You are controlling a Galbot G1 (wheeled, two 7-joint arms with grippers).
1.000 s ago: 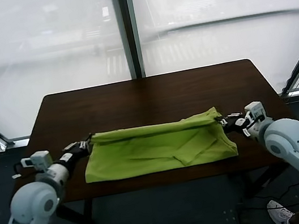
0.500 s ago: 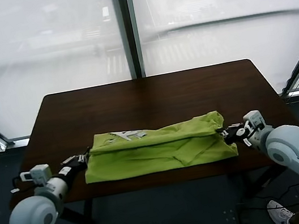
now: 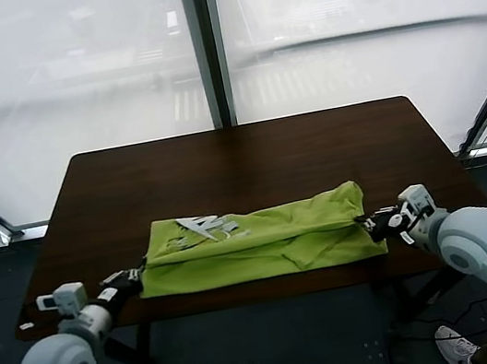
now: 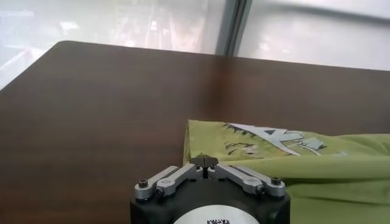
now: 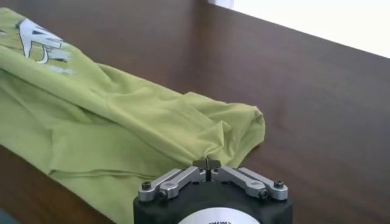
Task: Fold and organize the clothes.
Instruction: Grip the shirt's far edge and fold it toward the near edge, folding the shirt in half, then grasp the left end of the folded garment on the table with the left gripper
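Note:
The clothes are a single lime-green T-shirt [image 3: 263, 244], lying as a long folded band across the front part of the dark wooden table [image 3: 240, 159]. Its whitish printed graphic [image 3: 206, 227] faces up near the left end. My left gripper [image 3: 139, 273] is shut on the shirt's left edge, low by the table's front. In the left wrist view the closed tips [image 4: 204, 161] pinch green fabric [image 4: 317, 164]. My right gripper [image 3: 366, 222] is shut on the right edge. In the right wrist view the cloth [image 5: 122, 122] is drawn to a point at the jaws [image 5: 207, 163].
The table's front edge [image 3: 262, 293] lies just below the shirt, with dark floor beyond. Behind the shirt is bare tabletop [image 3: 250, 167]. Large windows with a dark post [image 3: 207, 48] rise behind the table. A shoe [image 3: 458, 344] lies on the floor at the right.
Both grippers have moved toward the table's front edge, pulling the shirt's upper layer with them. The fold rolled forward and the printed graphic came into view at the left.

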